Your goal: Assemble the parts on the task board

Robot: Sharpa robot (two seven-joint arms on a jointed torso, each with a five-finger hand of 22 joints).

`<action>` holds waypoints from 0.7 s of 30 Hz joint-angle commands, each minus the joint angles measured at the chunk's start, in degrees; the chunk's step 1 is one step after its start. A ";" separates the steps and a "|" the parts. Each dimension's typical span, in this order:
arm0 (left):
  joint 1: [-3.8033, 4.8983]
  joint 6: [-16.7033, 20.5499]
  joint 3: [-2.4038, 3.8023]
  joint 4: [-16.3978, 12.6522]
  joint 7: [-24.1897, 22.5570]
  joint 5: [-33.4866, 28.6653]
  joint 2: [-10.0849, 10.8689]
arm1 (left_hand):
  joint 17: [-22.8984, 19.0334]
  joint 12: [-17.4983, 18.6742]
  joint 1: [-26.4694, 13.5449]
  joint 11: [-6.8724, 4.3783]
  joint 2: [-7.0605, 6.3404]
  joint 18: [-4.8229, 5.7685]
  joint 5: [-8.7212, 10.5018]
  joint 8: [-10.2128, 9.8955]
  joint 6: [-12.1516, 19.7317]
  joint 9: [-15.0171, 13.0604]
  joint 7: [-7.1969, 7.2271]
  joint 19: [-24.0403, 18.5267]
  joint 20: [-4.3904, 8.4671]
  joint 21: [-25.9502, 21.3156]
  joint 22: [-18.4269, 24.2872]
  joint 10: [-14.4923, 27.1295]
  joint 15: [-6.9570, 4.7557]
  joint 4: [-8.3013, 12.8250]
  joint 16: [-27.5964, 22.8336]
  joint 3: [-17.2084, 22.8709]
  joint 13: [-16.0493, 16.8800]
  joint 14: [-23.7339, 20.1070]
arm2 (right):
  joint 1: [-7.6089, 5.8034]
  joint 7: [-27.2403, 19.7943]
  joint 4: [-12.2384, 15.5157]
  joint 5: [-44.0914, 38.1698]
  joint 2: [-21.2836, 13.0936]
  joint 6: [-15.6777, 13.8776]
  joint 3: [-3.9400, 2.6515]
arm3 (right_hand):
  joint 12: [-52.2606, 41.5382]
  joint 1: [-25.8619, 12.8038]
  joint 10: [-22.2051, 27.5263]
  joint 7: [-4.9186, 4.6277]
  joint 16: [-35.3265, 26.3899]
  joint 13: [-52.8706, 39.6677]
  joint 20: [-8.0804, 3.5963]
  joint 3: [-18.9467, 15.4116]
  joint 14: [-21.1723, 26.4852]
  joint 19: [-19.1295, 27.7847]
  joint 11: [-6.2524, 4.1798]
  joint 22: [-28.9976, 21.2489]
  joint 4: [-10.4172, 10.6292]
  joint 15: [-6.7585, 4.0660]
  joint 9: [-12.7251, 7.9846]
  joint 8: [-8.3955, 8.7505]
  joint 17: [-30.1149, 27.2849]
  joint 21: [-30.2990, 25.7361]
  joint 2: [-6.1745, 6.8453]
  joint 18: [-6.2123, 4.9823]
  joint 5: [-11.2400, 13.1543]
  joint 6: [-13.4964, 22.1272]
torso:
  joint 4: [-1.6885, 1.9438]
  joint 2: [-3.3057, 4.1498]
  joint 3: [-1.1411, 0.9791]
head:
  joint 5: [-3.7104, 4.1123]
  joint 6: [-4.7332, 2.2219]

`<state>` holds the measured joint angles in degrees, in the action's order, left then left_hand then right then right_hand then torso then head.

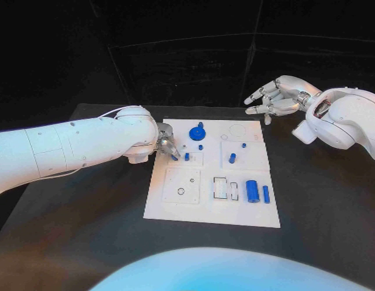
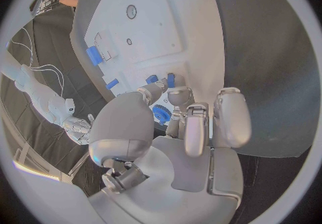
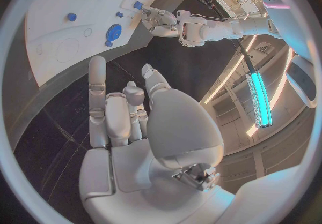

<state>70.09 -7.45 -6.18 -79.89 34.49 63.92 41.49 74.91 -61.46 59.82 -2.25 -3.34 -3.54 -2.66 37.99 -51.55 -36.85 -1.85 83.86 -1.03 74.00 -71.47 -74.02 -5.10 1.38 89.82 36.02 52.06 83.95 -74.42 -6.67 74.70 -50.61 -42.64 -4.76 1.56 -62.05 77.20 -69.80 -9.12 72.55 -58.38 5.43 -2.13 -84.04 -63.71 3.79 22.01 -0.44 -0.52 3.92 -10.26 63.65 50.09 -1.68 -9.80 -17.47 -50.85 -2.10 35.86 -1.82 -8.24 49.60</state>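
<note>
The white task board (image 1: 181, 206) lies in the middle of the black table. On it are a round blue knob (image 1: 197, 133), several small blue pegs (image 1: 232, 158) and a large blue cylinder (image 1: 251, 191) beside a thin blue pin (image 1: 266, 194). My left hand (image 1: 165, 145) hovers at the board's left edge. Its fingertips (image 2: 150, 91) are closed around a small blue peg (image 1: 187, 156). My right hand (image 1: 275, 97) hangs above the table past the board's far right corner, its fingers loosely apart and holding nothing.
Bare black table (image 1: 327, 200) surrounds the board on all sides. The board also carries raised white square blocks (image 1: 181, 185) and rectangular slots (image 1: 220, 188) near its middle.
</note>
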 commanded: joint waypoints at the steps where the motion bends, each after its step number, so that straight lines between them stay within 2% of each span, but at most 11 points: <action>1: -0.14 -1.59 -0.18 0.22 0.95 -0.06 -0.11 | 15.09 -0.37 -0.78 -0.05 0.12 -0.61 -0.12 0.26 -0.43 0.01 0.13 0.85 0.46 0.27 -0.05 -0.27 -0.54 2.28 0.18 1.88 0.04 6.05 | -0.13 -0.36 -0.03 0.03 0.05 0.43 -0.04 | 0.24 0.03 0.41 0.13 -0.24 -0.02 -0.11 0.17 -0.25 -0.31 -0.02 -0.07 0.31 -0.22 -0.01 -0.20 -0.05 -0.17 -0.45 -0.77 -0.33 0.30 | -0.01 0.00 0.00 | -0.08 0.03; 10: -0.13 -1.24 -0.17 1.21 0.83 -0.29 -0.80 | 15.09 -0.46 -2.59 -0.15 0.38 -0.58 -0.11 0.51 -0.64 0.21 0.24 0.89 0.60 0.28 -0.15 -0.30 -0.65 0.43 0.18 -0.19 0.05 6.05 | -0.13 -0.38 -0.01 0.02 0.06 0.38 -0.04 | 0.24 0.03 0.41 0.13 -0.24 -0.02 -0.11 0.17 -0.25 -0.31 -0.02 -0.07 0.31 -0.22 -0.01 -0.20 -0.05 -0.17 -0.45 -0.77 -0.33 0.30 | -0.04 0.00 -0.03 | -0.02 0.02; 14: -0.12 -2.14 -0.17 1.68 0.93 -0.65 -1.08 | 15.09 -0.45 -3.63 -0.14 0.73 -0.58 -0.11 0.55 -0.64 0.36 0.22 0.88 0.63 0.24 -0.16 -0.21 -0.66 -0.68 0.18 -1.21 -0.01 6.05 | -0.13 -0.38 0.01 0.02 0.07 0.36 -0.04 | 0.40 0.12 0.54 0.13 -0.41 0.19 -0.12 0.20 -0.22 -0.33 -0.02 -0.11 0.27 -0.22 -0.02 -0.24 -0.23 -0.23 -0.45 -0.77 -0.36 0.31 | -0.05 0.01 0.00 | -0.03 0.10; 21: -0.12 -3.30 -0.17 2.33 1.12 -0.93 -1.47 | 15.09 -0.51 -4.61 -0.11 0.45 -0.58 -0.11 0.60 -0.66 0.49 0.21 0.89 0.63 0.21 -0.18 -0.14 -0.65 -1.44 0.18 -2.35 0.02 6.05 | -0.13 -0.36 0.03 -0.03 0.07 0.35 -0.04 | 0.44 0.15 0.58 0.13 -0.43 0.24 -0.12 0.21 -0.21 -0.33 -0.02 -0.11 0.26 -0.23 -0.02 -0.24 -0.26 -0.24 -0.45 -0.77 -0.36 0.32 | 0.03 0.00 0.00 | 0.16 0.19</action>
<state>70.08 -8.58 -6.20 -77.74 34.79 63.29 40.03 74.91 -61.68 55.81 -2.37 -3.07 -3.54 -2.70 38.42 -52.05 -36.45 -1.53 84.07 -0.83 74.00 -71.64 -74.13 -5.52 -0.08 89.82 33.90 52.05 83.94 -74.42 -6.68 74.73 -50.62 -42.59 -4.74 1.56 -61.79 77.20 -69.59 -9.12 72.35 -58.19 5.43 -2.13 -84.04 -63.71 3.58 21.96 -0.44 -0.52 3.92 -10.26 63.47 50.09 -1.68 -9.80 -17.47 -50.85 -2.13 35.87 -1.83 -8.11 49.76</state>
